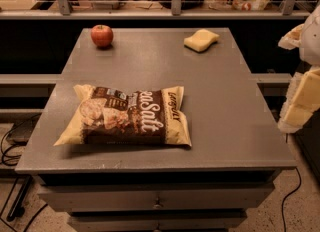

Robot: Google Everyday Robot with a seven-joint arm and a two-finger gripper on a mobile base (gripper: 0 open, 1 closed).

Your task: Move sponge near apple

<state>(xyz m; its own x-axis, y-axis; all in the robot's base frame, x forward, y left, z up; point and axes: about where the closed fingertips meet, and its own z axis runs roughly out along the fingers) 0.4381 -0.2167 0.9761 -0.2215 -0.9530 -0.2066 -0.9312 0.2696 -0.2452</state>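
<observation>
**Sponge and apple at opposite far corners of the table**

The sponge (201,40), a pale yellow block with soft, wavy edges, lies flat near the far right corner of the grey table (230,106). The apple (102,35), red with a stem dimple on top, stands upright near the far left corner, well apart from the sponge, with bare tabletop between them.

The gripper (300,98), cream-coloured, hangs beyond the table's right edge, off the surface and touching nothing. It is cut by the picture's border, and it is open.

A yellow-and-brown chip bag (127,116) lies flat toward the front left. The word "Salt" reads on it in white script, while the smaller print is illegible.
</observation>
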